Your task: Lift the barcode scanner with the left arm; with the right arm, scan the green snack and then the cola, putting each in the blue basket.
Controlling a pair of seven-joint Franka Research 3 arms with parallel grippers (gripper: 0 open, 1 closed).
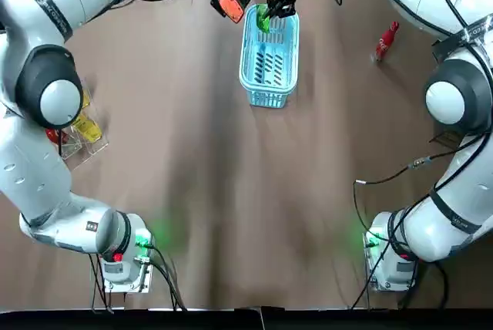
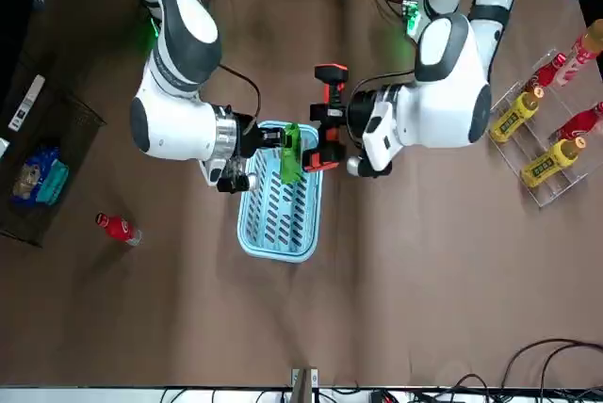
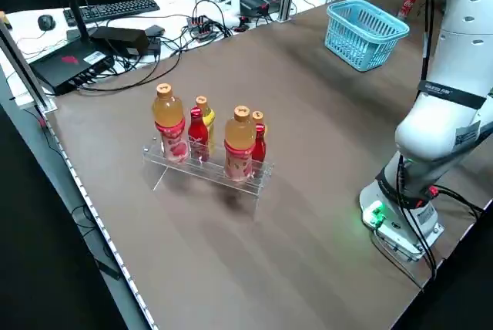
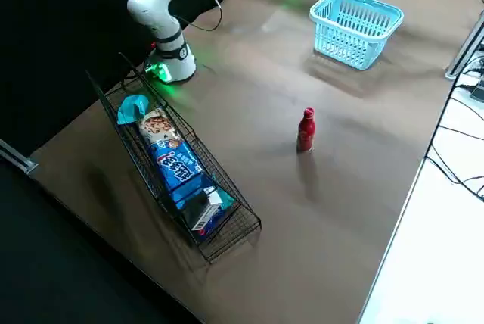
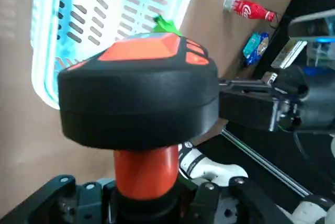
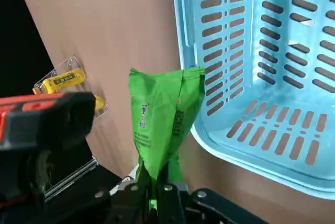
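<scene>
Gripping the orange-and-black handheld barcode scanner (image 5: 138, 98) by its orange handle, the left arm (image 2: 443, 92) holds the unit in the air near the middle of the far edge of the brown surface (image 1: 231, 191). The left jaws are closed on the handle.

The right arm (image 2: 174, 125) extends to the same area. The right jaws are pinched almost fully together on one end of the green foil snack packet (image 6: 165, 124), and the rest of the packet projects away from the wrist. The snack packet is in the air above the light blue slotted plastic basket (image 1: 268, 99), clear of its rim and just beside the scanner head.

The basket sits on the surface close to the middle of the far edge. The red cola bottle (image 4: 305, 129) stands upright toward the far right corner, well apart from the basket.

A clear rack of yellow and red drink bottles (image 3: 208, 141) stands near the left edge. A black wire tray of snack packs (image 4: 181, 176) lies along the right edge.
</scene>
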